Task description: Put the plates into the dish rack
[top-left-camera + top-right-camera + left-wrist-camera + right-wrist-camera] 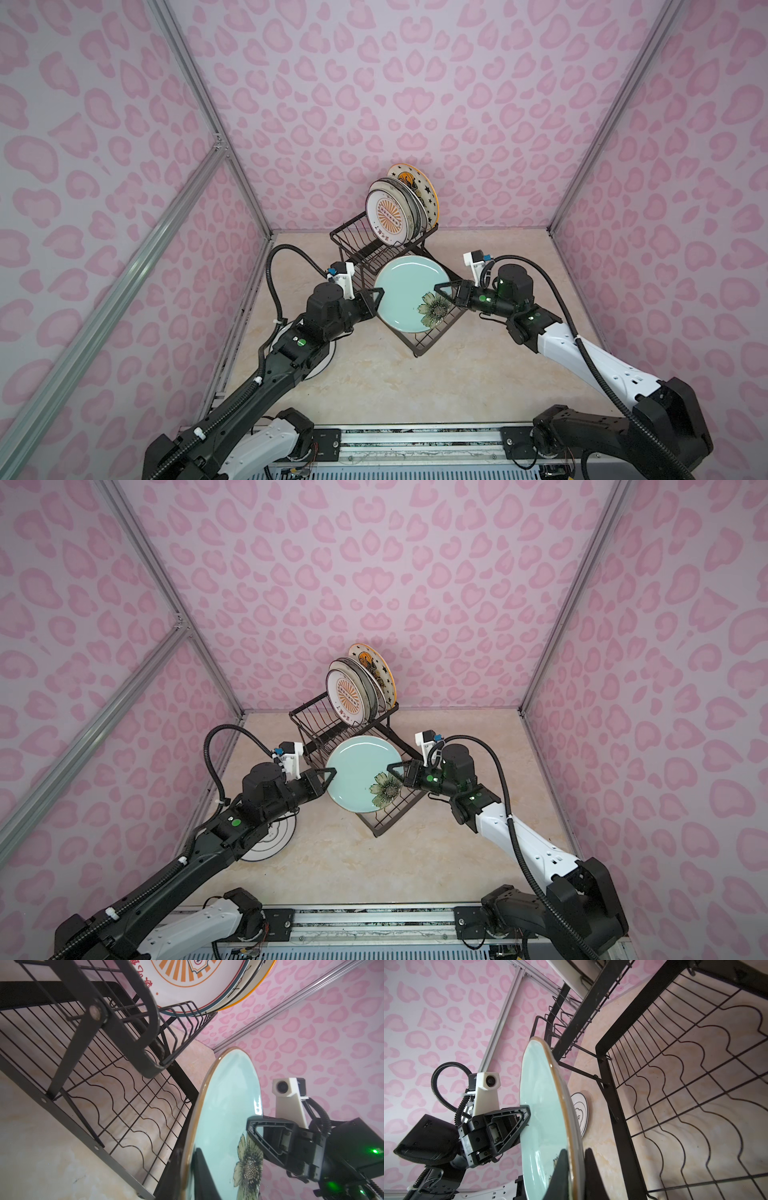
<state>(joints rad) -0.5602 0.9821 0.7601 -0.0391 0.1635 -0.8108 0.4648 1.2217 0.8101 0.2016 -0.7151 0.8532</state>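
Note:
A pale blue-green plate with a flower print hangs tilted over the wide lower tray of the black wire dish rack. My left gripper is shut on its left rim, one finger on each face. On the opposite rim, beside the flower, my right gripper is shut the same way. Several plates stand on edge in the raised basket; the front one has an orange sunburst. Another white plate with a dark rim lies flat on the table under my left arm.
The rack sits at the back middle of the marble-look table, angled, with wavy wires across its lower tray. Pink patterned walls and metal frame posts close in the back and both sides.

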